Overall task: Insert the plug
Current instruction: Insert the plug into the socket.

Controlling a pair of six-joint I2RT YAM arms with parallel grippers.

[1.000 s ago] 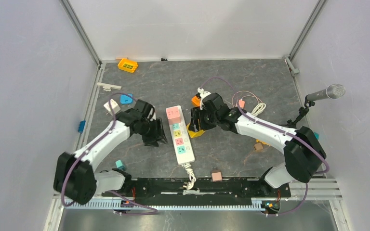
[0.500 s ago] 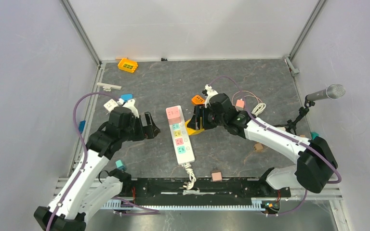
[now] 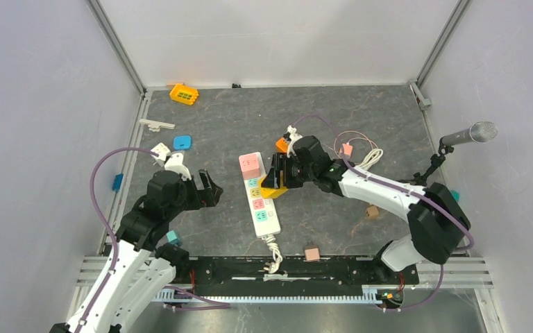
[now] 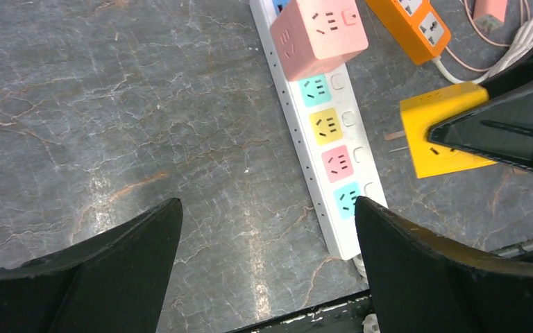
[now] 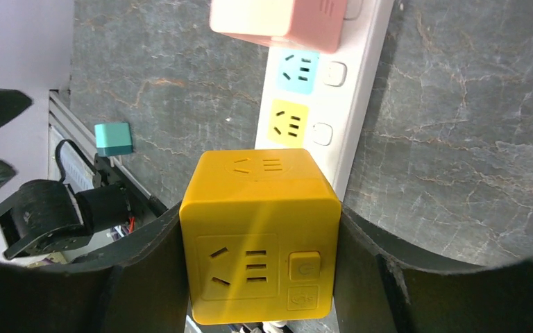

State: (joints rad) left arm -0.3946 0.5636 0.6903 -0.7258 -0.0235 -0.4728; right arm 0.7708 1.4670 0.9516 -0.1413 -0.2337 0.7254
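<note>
From above, the right claw [image 3: 277,173] pinches the yellow plug [image 3: 275,187] just beside the power strip [image 3: 264,211]. The left claw [image 3: 212,189] hangs spread, well apart.

Left wrist: the prongs [image 4: 395,141] face the strip near its yellow socket [image 4: 325,126]; square them up before pushing.

Right wrist: a pink cube [image 5: 277,21] crowds the strip's far end, with bare counter [image 5: 458,159] alongside.

Smooth, satin yellow plastic cube plug [image 5: 260,236], glossy white plastic power strip [image 4: 327,125], matt grey marbled table [image 4: 111,104]

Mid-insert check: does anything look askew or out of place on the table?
The yellow cube plug in the right gripper looks turned sideways. In the left wrist view its prongs point across at the power strip, not down into a socket. Nothing seems spilled or broken.
</note>
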